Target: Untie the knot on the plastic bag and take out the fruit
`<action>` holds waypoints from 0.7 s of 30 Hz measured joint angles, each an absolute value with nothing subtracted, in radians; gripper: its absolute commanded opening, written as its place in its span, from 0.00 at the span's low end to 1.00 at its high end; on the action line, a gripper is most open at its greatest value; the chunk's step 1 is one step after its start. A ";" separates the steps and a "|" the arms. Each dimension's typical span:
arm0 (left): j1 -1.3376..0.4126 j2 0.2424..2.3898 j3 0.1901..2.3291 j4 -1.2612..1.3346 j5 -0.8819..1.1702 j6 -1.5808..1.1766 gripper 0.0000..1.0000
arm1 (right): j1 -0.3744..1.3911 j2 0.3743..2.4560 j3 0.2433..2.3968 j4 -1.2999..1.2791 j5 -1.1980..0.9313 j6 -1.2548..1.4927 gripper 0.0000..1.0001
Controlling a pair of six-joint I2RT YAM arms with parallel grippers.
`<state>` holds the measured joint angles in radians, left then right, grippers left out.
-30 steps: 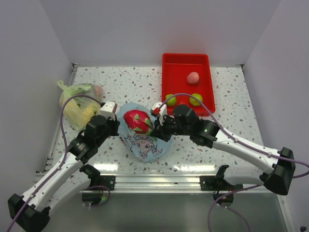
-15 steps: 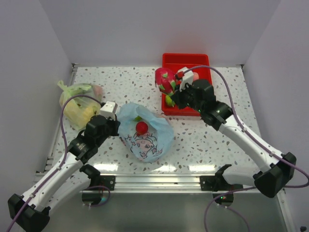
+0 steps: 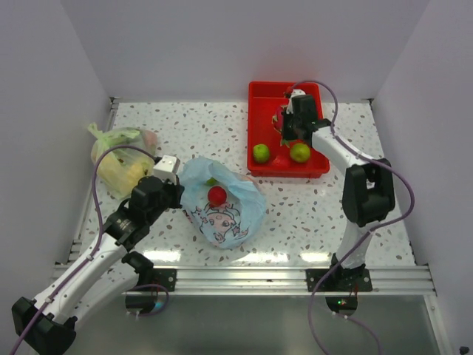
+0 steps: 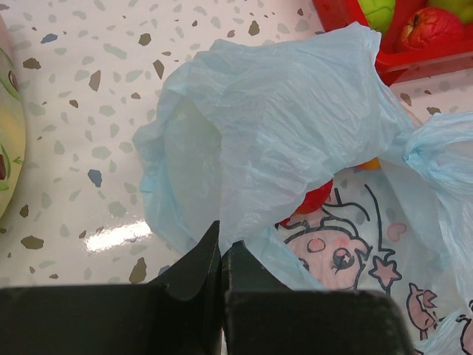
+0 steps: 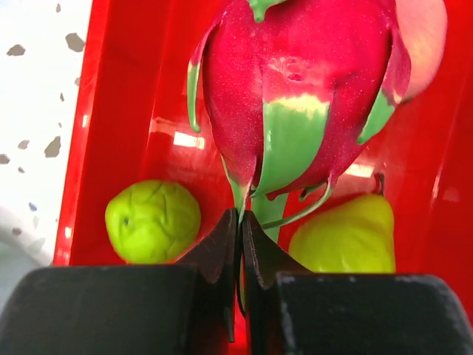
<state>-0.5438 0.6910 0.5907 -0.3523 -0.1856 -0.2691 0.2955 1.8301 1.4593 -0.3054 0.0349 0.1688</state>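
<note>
One crumpled pale-blue bag [image 3: 229, 218], mouth open

A speckled white table [image 3: 295, 222] is boxed by plain pale walls [image 3: 185, 44] left, right and far. A metal rail [image 3: 244, 279] lines its near edge.

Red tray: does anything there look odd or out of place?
Yes. At the tray, the right gripper pinches the dragon fruit only by a thin green scale tip. Such a small hold on a heavy fruit looks weak, so it may slip.
</note>
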 measured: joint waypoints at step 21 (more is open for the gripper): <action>-0.543 0.691 0.591 -0.352 -0.176 -0.268 0.00 | 0.506 1.601 1.440 -0.273 -0.001 0.150 0.93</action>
